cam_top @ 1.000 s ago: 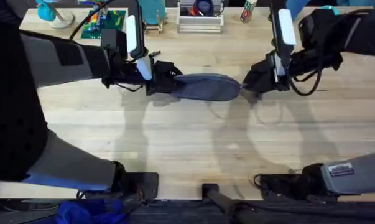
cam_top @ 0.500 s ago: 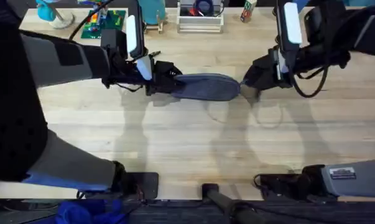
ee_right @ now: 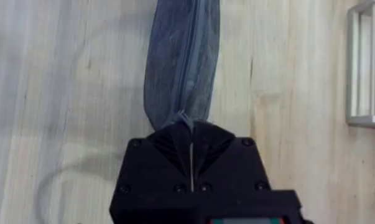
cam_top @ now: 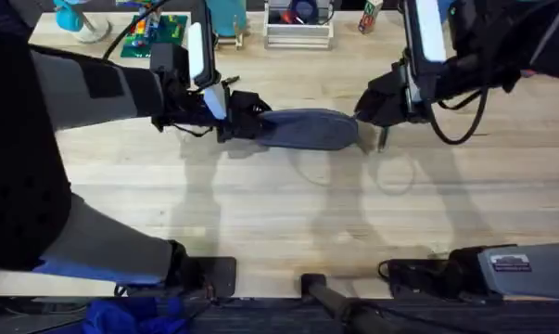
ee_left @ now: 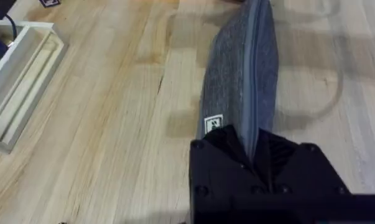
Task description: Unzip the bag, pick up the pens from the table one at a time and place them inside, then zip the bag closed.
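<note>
The grey-blue bag lies lengthwise across the far middle of the table, its zipper running along the top. My left gripper is shut on the bag's left end, next to a small white label. My right gripper is shut at the bag's right end, with the zipper's pull tab pinched between its closed fingers. The pens are out of view.
A white tray stands at the back edge, also seen as a white tray and a tray rim. A green board and teal items sit back left. Bare wood spreads in front of the bag.
My right gripper has shifted slightly toward the back and left, still on the bag's right end. The left gripper and the bag's left end have stayed put.
</note>
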You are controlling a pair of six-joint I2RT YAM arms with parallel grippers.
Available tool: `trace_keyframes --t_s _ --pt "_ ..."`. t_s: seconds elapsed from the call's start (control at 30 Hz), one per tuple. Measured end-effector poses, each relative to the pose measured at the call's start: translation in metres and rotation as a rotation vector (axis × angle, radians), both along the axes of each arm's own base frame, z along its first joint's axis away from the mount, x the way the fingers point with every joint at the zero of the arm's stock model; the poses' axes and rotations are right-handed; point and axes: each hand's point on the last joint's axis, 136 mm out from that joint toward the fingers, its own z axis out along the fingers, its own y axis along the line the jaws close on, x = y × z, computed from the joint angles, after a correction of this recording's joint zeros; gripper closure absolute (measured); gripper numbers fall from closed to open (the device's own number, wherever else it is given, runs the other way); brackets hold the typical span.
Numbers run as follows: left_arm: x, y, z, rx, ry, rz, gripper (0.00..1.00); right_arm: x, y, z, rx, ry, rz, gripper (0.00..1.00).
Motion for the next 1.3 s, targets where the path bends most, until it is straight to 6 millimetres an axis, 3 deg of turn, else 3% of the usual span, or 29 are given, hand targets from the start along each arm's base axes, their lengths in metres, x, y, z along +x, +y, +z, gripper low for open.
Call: trace_keyframes --t_s 0.4,1.3 --pt "0.001 0.000 0.000 0.003 -0.001 0.001 0.959 0.004 0.017 0.013 0.004 -0.038 0.044 0.971" --pt "0.001 0.001 0.000 0.004 -0.002 0.003 0.959 0.007 0.085 0.029 0.048 -0.163 0.148 0.971"
